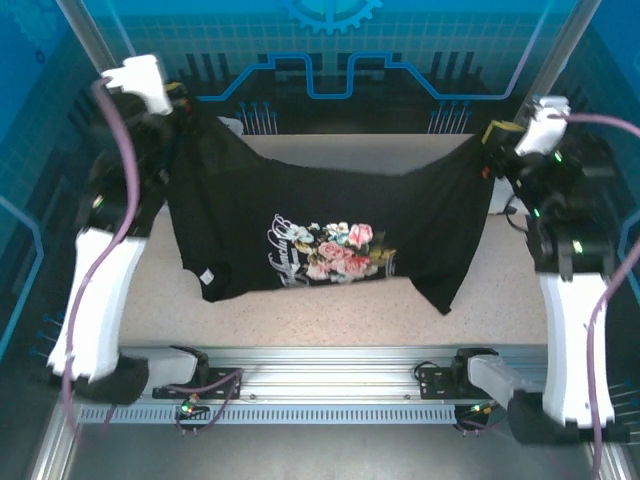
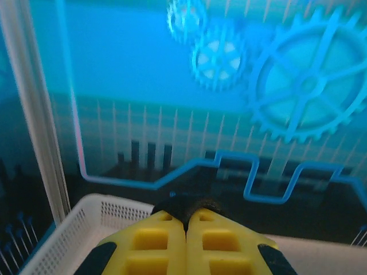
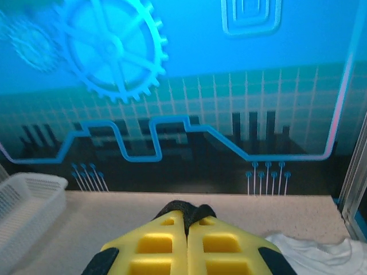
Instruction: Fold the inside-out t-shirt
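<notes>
step: lift-spread | left gripper [image 1: 186, 106] + right gripper [image 1: 490, 136] both pinching t-shirt [image 1: 300, 200] hung between them | next: lay it flat on table [image 1: 520, 300] below

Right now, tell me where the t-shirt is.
In the top view the t-shirt hangs spread over the middle of the table, pinched between the left gripper and right gripper.

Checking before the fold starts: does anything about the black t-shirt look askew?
Yes. The black soft cloth t-shirt hangs stretched between the left fingers and right fingers, both shut on its edges, sagging unevenly, with its right part drooping lowest.
</notes>
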